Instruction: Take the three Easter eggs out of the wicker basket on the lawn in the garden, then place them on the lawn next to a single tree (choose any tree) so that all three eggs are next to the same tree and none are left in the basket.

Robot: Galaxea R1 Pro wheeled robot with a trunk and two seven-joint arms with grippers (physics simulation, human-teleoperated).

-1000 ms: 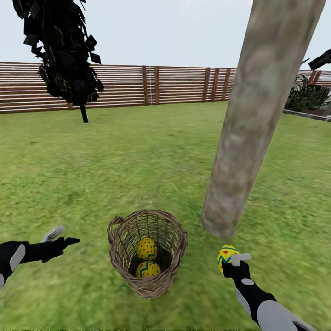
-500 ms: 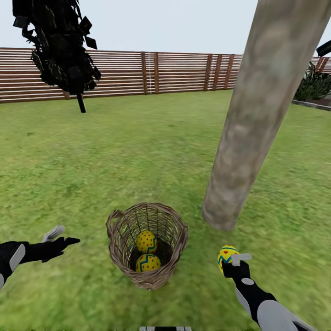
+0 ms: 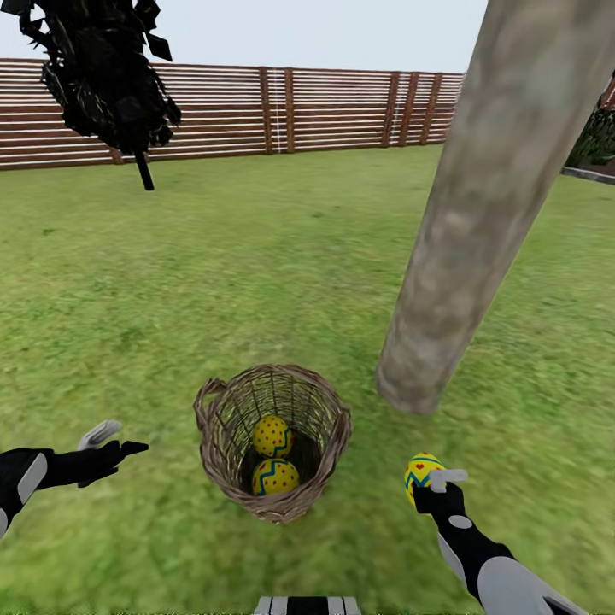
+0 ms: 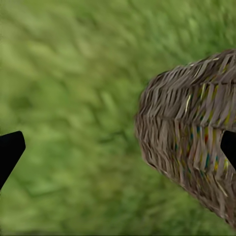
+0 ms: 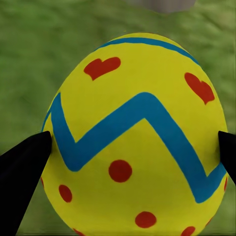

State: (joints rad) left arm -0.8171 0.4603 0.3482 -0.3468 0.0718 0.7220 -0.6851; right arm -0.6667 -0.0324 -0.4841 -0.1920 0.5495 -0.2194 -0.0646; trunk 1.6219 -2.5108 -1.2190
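Observation:
The brown wicker basket (image 3: 273, 440) stands on the lawn (image 3: 213, 273) with two yellow Easter eggs (image 3: 272, 436) (image 3: 275, 477) inside it. My right gripper (image 3: 430, 484) is shut on the third egg (image 3: 418, 472), held above the grass to the right of the basket, just short of the thick pale tree trunk (image 3: 478, 222). The right wrist view has that egg (image 5: 135, 142) squeezed between both fingers. My left gripper (image 3: 115, 440) hangs open left of the basket, whose woven wall (image 4: 191, 137) appears in the left wrist view.
A brown slatted fence (image 3: 256, 111) closes the far side of the garden. A thin-trunked tree with dark foliage (image 3: 107, 68) stands at the far left. Shrubs (image 3: 594, 137) sit at the far right edge.
The whole head view has shifted: the basket, trunk and fence sit a little higher in the picture, so the camera moved. Both grippers keep their places and the right one keeps its egg.

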